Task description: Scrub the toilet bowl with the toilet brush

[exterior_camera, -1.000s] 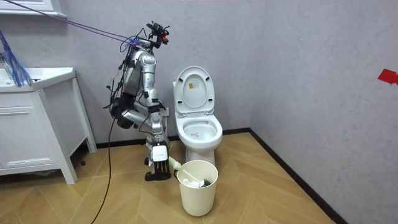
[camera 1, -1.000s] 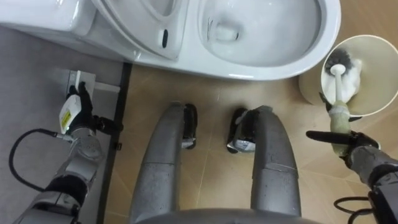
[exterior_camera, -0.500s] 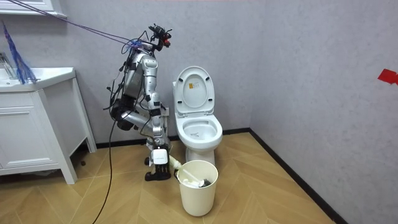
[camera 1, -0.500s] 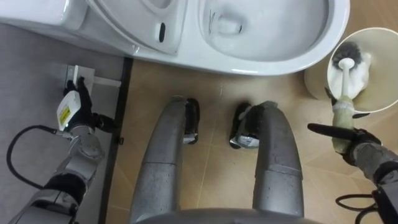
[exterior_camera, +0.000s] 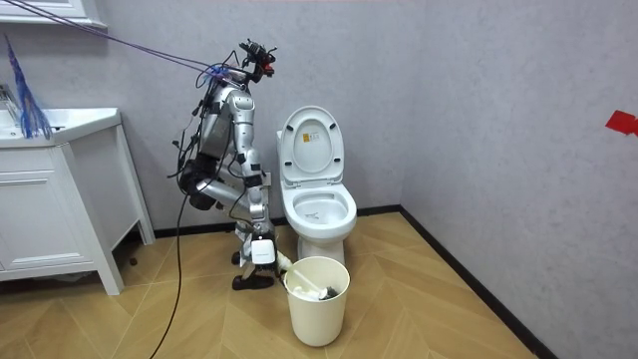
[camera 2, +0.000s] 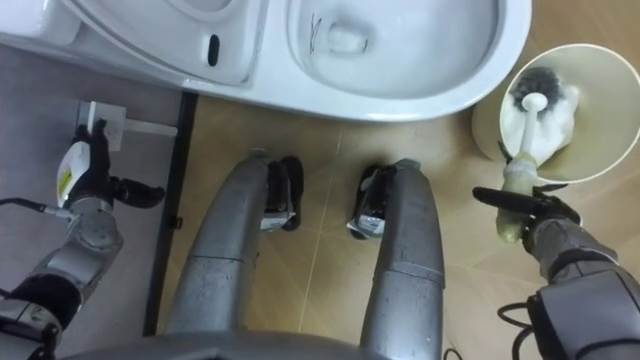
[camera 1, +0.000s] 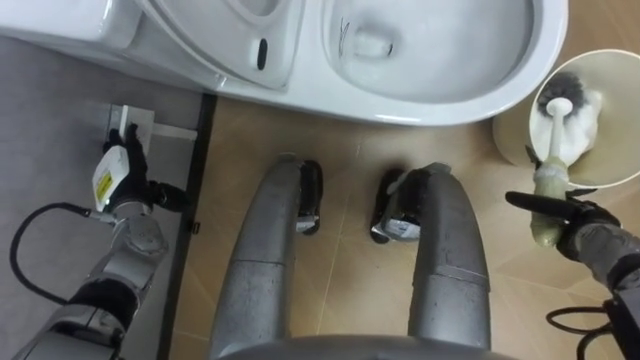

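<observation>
The white toilet (camera 1: 440, 100) lies just ahead of me, lid up, its bowl (camera 2: 340, 40) open. A white toilet brush (camera 1: 553, 140) stands with its dark bristled head down inside the white bin (camera 1: 615, 130) at the right. My right hand (camera 1: 590, 235) is shut on the brush's pale handle just outside the bin's rim. At the far left, by the grey wall, my left hand (camera 1: 125, 175) is open and holds nothing. In the room view I stand bent forward beside the toilet (exterior_camera: 319, 209), with the bin (exterior_camera: 317, 304) in front of it.
A dark skirting strip (camera 1: 190, 210) runs along the wall at the left, with a small white fitting (camera 1: 135, 125) above my left hand. A white vanity cabinet (exterior_camera: 50, 199) stands at the room view's left. Wooden floor (exterior_camera: 429, 309) stretches to the room view's right.
The whole eye view has shifted a little as I lean. The brush stays in the bin with my right hand on its handle. My left hand has kept its place.
</observation>
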Controlling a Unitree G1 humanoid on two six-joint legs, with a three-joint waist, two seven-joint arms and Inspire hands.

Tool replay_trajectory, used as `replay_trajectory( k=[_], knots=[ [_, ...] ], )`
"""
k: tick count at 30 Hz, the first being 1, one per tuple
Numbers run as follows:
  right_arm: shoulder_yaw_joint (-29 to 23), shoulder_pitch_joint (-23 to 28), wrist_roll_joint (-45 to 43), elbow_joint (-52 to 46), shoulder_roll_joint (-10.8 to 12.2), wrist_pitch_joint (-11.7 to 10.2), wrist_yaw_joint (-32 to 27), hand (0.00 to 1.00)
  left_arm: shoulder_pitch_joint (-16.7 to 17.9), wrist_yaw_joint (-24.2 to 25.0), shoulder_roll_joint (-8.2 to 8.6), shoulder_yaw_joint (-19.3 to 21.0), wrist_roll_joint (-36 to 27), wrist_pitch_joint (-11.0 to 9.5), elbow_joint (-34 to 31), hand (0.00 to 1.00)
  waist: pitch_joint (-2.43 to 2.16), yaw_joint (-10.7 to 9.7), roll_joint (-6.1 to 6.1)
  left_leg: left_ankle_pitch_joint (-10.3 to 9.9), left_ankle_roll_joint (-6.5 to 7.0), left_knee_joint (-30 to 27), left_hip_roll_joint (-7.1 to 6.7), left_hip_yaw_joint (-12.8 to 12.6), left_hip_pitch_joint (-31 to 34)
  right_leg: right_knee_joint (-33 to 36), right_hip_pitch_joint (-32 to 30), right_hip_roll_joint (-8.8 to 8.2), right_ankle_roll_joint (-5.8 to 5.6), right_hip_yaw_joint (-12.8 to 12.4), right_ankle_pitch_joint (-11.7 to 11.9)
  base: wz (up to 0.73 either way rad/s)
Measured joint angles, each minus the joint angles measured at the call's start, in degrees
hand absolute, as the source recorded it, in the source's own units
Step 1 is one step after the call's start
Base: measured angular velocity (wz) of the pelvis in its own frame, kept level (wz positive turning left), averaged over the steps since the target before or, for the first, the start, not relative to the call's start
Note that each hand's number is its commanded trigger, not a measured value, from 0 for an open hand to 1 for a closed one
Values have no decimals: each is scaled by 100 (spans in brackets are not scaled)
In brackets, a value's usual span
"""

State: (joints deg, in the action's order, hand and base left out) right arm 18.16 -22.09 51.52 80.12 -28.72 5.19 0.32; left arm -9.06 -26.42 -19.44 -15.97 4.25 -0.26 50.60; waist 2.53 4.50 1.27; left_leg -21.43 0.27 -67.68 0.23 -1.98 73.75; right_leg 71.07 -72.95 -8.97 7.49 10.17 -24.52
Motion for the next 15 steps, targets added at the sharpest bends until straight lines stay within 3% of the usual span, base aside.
replay_trajectory(
  k=[15],
  knots=[
    [163, -32, -288, 35, -62, 128, 97, 100, 23, 47, -83, -79, -27, -66, 1, 0, 8, 14, -14, -6, -9, -16, 0, 13, 17, 9, 0, 1, 8, 10, -5, 0]
  ],
)
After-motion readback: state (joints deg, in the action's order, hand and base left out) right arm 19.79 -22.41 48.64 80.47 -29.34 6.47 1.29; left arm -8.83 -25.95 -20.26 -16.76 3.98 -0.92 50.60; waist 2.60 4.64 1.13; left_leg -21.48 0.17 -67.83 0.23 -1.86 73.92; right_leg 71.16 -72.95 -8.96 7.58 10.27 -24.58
